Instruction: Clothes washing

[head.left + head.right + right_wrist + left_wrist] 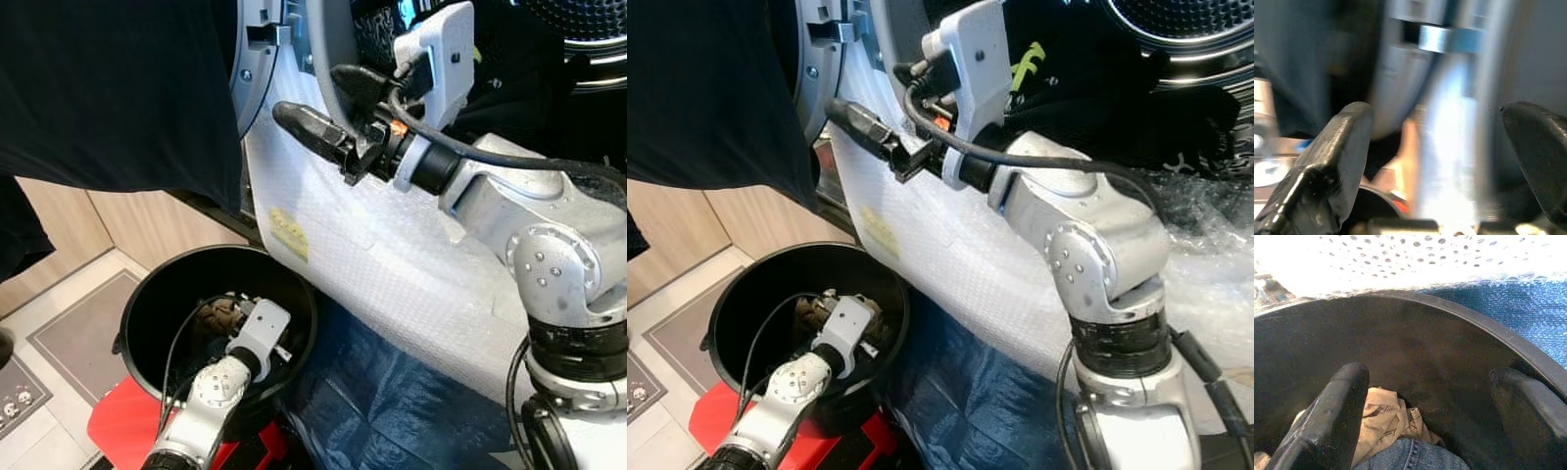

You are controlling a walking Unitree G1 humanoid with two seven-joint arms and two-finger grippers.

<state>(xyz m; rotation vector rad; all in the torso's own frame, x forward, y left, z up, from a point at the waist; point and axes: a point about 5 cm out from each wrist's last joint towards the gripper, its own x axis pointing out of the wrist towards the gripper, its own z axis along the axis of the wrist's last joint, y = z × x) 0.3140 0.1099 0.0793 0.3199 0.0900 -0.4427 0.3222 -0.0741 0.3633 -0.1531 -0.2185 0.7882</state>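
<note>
Pale tile flooring frames the black bucket (147, 294), lower left. Left gripper (1425, 431) reaches inside, fingers apart (empty), clothes (1386, 431) just below; right gripper (304, 122), fingers spread, hovers by the washer door (257, 59).

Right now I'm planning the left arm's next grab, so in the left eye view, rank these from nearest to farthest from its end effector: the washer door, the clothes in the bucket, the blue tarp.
1. clothes in the bucket, just beneath the left end effector
2. blue tarp, beside the bucket, robot's right
3. washer door, high above
</note>
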